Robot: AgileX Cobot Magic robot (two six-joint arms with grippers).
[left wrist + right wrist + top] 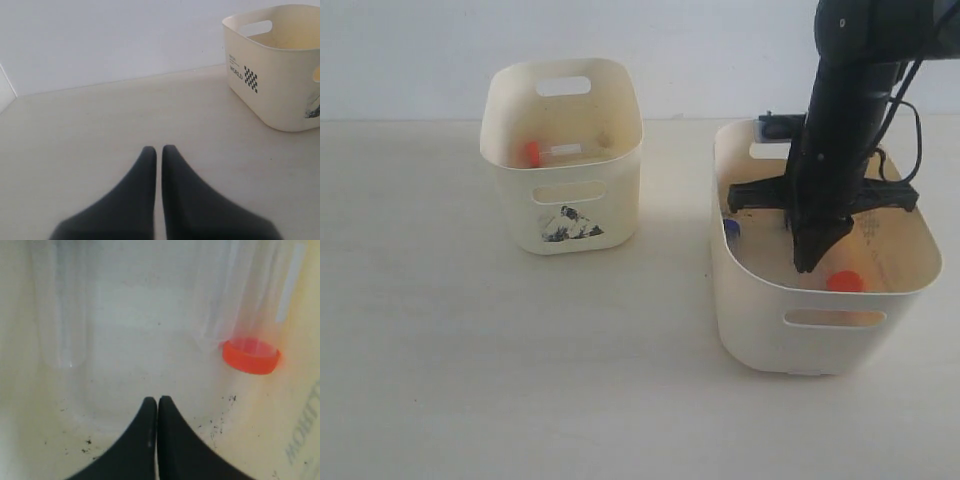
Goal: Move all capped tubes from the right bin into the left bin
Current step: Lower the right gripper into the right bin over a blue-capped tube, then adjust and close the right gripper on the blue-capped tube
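Nearest the viewer stands the right bin, a wide cream plastic tub with rounded corners and oval handle slots, matte and smooth. The right tool points down into it, its two black tapered fingers pressed together with nothing between them. Its tip is just beside an orange-capped tube rather than around it, so it would probably have to open before any grasp. The tube's clear body rests against the bin's speckled inner surface, which likely keeps it from rolling. A blue-capped tube shows only its cap at the bin's left wall, half hidden by the rim. Farther back on the pale worktop sits the left bin, narrower, with a small dark print on its front. It already holds a second orange-capped tube. The left tool, clenched and empty, hangs over bare worktop well apart from that bin, seemingly parked out of the way.
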